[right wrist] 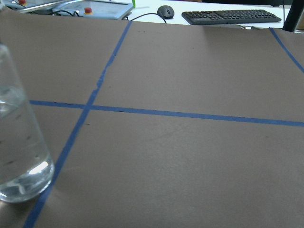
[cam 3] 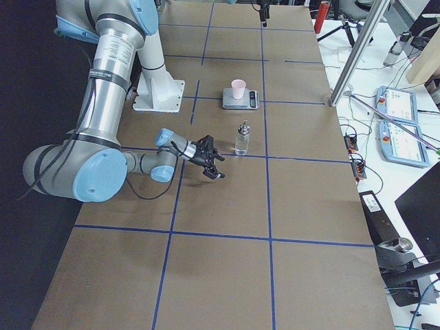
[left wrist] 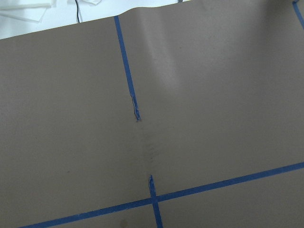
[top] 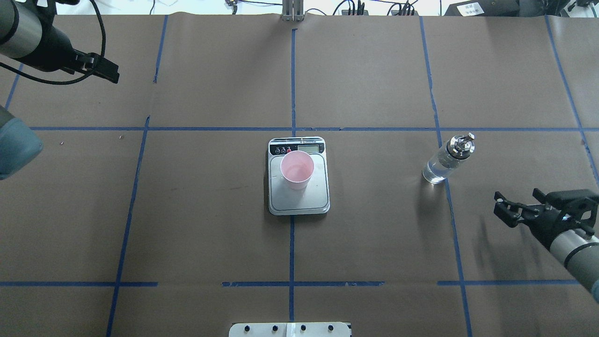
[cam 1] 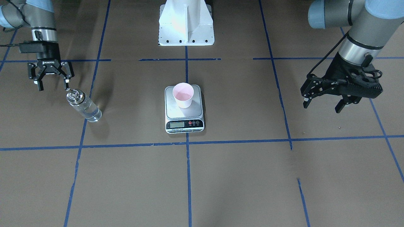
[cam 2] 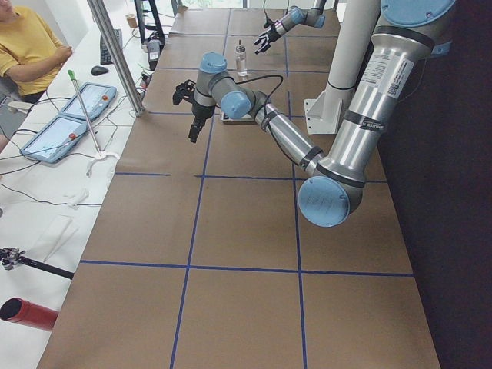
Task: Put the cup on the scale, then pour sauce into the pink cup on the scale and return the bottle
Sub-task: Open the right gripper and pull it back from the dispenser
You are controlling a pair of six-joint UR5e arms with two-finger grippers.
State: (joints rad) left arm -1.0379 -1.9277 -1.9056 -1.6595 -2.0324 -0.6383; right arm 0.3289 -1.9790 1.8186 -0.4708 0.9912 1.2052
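Note:
The pink cup (cam 1: pixel 183 94) stands upright on the scale (cam 1: pixel 189 112) at the table's middle; both also show in the overhead view, cup (top: pixel 296 168) on scale (top: pixel 299 201). The glass bottle (cam 1: pixel 83 105) with a silver pourer cap stands upright on the table, clear liquid in its lower part; it also shows in the overhead view (top: pixel 447 159) and at the left edge of the right wrist view (right wrist: pixel 19 142). My right gripper (cam 1: pixel 53 85) is open and empty, beside the bottle and apart from it (top: pixel 503 208). My left gripper (cam 1: pixel 322 107) is open and empty, far from the scale.
The white robot base mount (cam 1: pixel 186 28) stands behind the scale. Blue tape lines grid the brown table cover. A seated person (cam 2: pixel 31 46) and control tablets (cam 3: pixel 399 103) are beyond the table's far edge, with a keyboard (right wrist: pixel 230 16) there.

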